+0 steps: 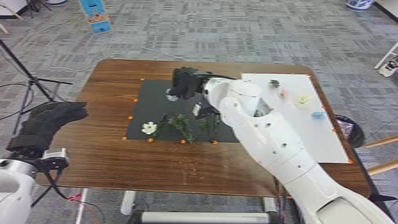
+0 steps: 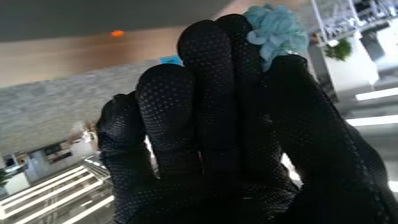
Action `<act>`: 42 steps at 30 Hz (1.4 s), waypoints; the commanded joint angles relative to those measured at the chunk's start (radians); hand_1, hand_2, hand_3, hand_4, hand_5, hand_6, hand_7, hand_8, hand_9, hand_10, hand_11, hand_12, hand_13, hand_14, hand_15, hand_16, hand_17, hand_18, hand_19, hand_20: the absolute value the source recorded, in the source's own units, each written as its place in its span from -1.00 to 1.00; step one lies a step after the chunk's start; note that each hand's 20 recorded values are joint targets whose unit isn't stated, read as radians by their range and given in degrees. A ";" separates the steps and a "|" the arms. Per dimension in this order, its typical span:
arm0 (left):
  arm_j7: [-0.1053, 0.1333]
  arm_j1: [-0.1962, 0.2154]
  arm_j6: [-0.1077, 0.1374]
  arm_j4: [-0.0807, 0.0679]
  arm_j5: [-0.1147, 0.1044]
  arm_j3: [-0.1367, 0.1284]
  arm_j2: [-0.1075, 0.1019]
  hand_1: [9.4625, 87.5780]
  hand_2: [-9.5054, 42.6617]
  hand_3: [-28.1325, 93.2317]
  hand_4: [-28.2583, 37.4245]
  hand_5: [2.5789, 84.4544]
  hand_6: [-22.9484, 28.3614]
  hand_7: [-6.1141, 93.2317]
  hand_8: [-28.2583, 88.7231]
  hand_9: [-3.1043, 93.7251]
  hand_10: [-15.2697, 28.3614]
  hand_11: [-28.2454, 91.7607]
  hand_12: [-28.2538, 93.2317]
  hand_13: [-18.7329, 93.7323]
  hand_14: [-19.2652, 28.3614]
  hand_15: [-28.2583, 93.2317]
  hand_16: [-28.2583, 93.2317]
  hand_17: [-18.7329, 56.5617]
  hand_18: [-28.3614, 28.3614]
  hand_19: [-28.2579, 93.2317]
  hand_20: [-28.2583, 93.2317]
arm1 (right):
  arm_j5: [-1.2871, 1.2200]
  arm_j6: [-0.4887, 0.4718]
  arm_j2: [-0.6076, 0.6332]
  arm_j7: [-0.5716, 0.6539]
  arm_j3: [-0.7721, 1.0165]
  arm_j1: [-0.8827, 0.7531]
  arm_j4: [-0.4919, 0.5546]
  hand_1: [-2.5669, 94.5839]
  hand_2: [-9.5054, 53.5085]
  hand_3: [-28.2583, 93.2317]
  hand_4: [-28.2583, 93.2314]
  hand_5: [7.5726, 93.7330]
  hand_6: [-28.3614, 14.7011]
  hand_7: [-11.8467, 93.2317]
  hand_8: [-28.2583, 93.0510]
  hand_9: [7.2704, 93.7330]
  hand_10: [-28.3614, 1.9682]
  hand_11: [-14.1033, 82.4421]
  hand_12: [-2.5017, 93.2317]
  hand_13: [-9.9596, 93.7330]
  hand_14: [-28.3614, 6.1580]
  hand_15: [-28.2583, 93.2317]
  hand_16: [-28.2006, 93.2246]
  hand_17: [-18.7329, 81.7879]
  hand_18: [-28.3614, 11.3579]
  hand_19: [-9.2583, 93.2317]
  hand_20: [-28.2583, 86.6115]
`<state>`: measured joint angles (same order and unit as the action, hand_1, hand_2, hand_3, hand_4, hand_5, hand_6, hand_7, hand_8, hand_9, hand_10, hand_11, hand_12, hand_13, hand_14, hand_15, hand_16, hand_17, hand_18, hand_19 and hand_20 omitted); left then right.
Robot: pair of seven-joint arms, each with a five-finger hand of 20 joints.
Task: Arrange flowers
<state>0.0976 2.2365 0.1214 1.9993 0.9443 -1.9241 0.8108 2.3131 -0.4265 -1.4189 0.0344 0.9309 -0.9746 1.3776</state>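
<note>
The left hand is relaxed at the table's left edge. A white flower and green sprigs lie nearish on the dark mat; farther over it, the right hand pinches a blue flower.

head high; wrist close, seemingly tilted.

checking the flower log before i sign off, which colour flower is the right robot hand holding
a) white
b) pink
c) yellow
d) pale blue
d: the right wrist view shows a pale blue flower pinched between the thumb and fingers of the right robot hand.
</note>
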 commanded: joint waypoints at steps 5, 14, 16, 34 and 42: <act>0.010 0.019 0.000 0.011 -0.005 -0.022 0.012 -0.56 -0.25 0.62 -0.82 0.26 0.02 -0.49 -0.65 0.14 0.25 -0.10 -0.25 0.09 0.46 -0.14 -0.46 -0.28 0.43 -0.38 -0.16 | 0.122 -0.070 -0.128 -0.017 0.060 -0.021 -0.079 0.12 -0.45 0.38 -0.90 0.59 0.31 -0.28 -0.31 0.65 0.05 0.00 -0.32 0.40 -0.26 0.58 0.12 -0.05 -0.79 0.68 0.62; 0.007 -0.001 -0.003 0.006 -0.002 -0.007 0.007 -0.58 -0.27 0.65 -0.85 0.29 0.02 -0.50 -0.65 0.16 0.27 -0.11 -0.25 0.09 0.46 -0.13 -0.46 -0.29 0.43 -0.38 -0.15 | 0.198 -0.077 -0.194 -0.032 0.064 -0.037 -0.088 0.13 -0.45 0.36 -0.90 0.59 0.31 -0.29 -0.36 0.65 0.04 -0.01 -0.33 0.38 -0.26 0.57 0.12 -0.06 -0.77 0.67 0.61; 0.010 -0.006 -0.005 0.005 -0.001 -0.003 0.007 -0.58 -0.28 0.66 -0.86 0.30 0.02 -0.50 -0.65 0.17 0.28 -0.11 -0.25 0.09 0.47 -0.13 -0.46 -0.29 0.43 -0.38 -0.15 | 0.195 -0.077 -0.198 -0.026 0.062 -0.041 -0.087 0.13 -0.45 0.36 -0.90 0.59 0.31 -0.29 -0.38 0.65 0.03 -0.02 -0.33 0.38 -0.27 0.57 0.12 -0.07 -0.77 0.66 0.61; -0.015 -0.008 0.120 0.009 -0.016 0.012 -0.004 -0.62 -0.03 0.64 -1.00 0.34 0.02 -0.50 -0.63 0.20 0.31 -0.11 -0.24 0.07 0.47 -0.14 -0.47 -0.28 0.39 -0.39 -0.17 | 0.280 0.025 -0.196 -0.062 0.042 -0.053 -0.088 0.12 -0.47 0.32 -0.88 0.56 0.38 -0.29 -0.49 0.64 -0.03 -0.06 -0.34 0.36 -0.28 0.56 0.12 -0.07 -0.78 0.66 0.61; -0.015 -0.017 0.097 0.009 -0.015 0.020 -0.007 -0.63 -0.09 0.66 -1.00 0.39 0.01 -0.52 -0.62 0.24 0.31 -0.13 -0.22 0.08 0.49 -0.12 -0.46 -0.29 0.40 -0.39 -0.17 | 0.326 0.064 -0.201 -0.080 0.043 -0.070 -0.093 0.15 -0.47 0.30 -0.88 0.56 0.37 -0.30 -0.50 0.64 -0.03 -0.06 -0.35 0.36 -0.28 0.56 0.12 -0.07 -0.77 0.66 0.61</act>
<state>0.0862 2.2272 0.2442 2.0058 0.9341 -1.9075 0.8036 2.6093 -0.3898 -1.6148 -0.0308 0.9774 -1.0338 1.2837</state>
